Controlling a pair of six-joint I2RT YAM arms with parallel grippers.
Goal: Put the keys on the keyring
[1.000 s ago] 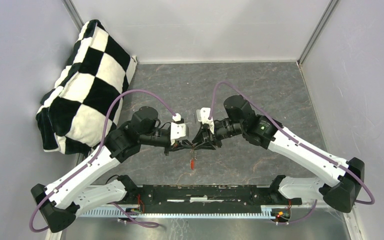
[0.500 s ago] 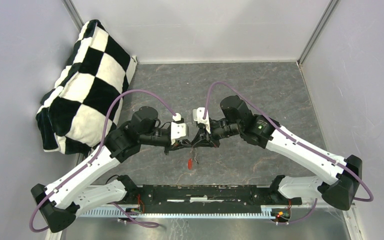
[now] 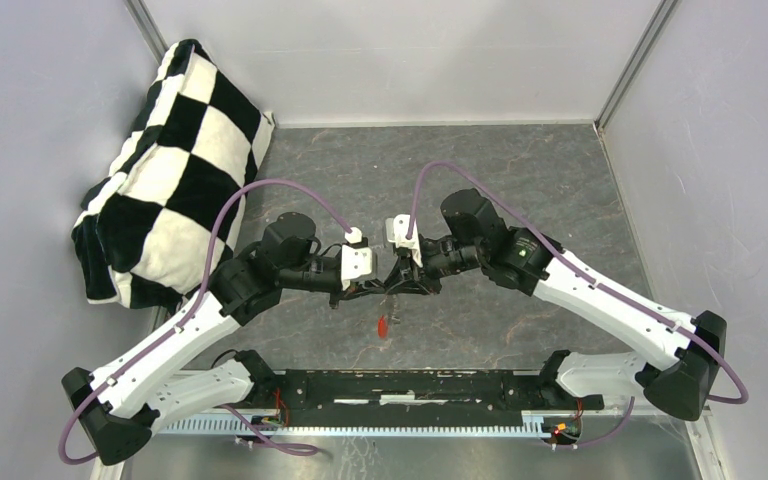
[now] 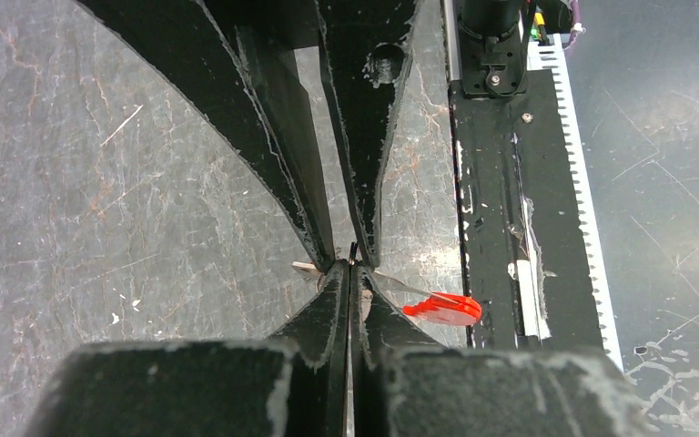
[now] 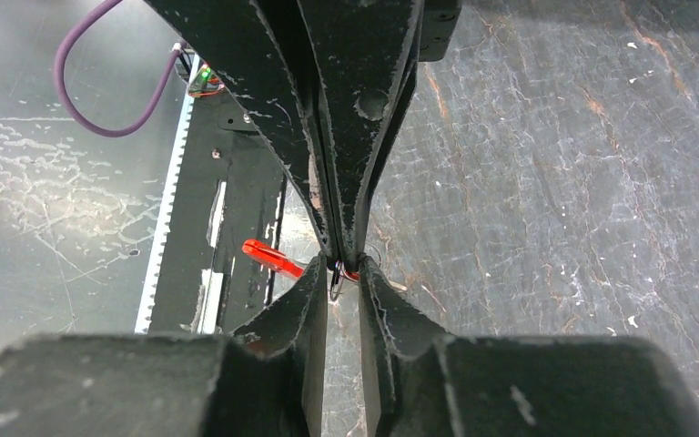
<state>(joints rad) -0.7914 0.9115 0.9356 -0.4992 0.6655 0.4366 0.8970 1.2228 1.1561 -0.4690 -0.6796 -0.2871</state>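
The two arms meet nose to nose over the middle of the grey table, their fingertips coming together at one spot. The left gripper has its fingers pressed tight with no gap showing. It pinches the keyring, a thin wire loop that peeks out just past the tips with a fleck of red beside it. The right gripper comes at the same spot from the opposite side. Its fingers stand slightly apart with the loop in the narrow gap, and I cannot tell whether they nip it or only flank it.

The red-headed key hangs off that meeting point. In the left wrist view its head sits at 4 o'clock from the tips, the metal blade slanting back up toward them. In the right wrist view it lies at 9 o'clock, and from above it shows at 6 o'clock, just below the grippers. Whether the key is truly threaded on the loop I cannot make out (the joint is hidden behind the fingertips). A small metal sliver pokes out at 9 o'clock of the tips in the left wrist view; what it is I cannot say.

A black-and-white chequered cushion leans in the table's 10 o'clock corner, well apart from the arms, and a black rail runs along the 6 o'clock edge between the arm bases
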